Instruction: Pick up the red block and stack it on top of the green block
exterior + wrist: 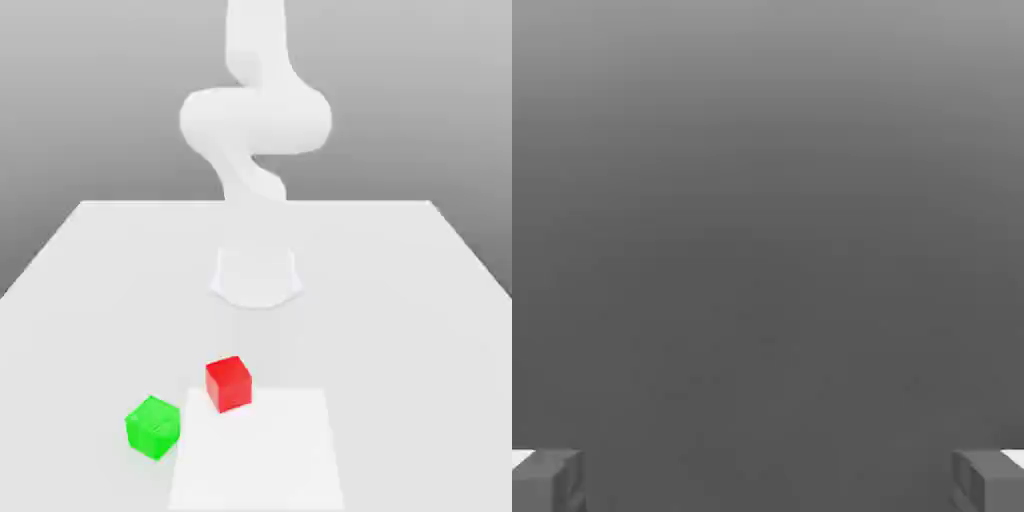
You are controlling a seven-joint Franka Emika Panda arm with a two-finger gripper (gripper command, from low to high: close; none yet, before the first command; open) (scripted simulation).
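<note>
green block nearest camera, on white table, toward exterior view's left. red block just behind it, slightly to exterior view's right, close but not touching, nothing on top of either. farther back, arm base, white arm rising above. hand view: gripper spread wide, fingertips far apart, nothing between.

Exterior view faces the arm across the table, elevated.
</note>
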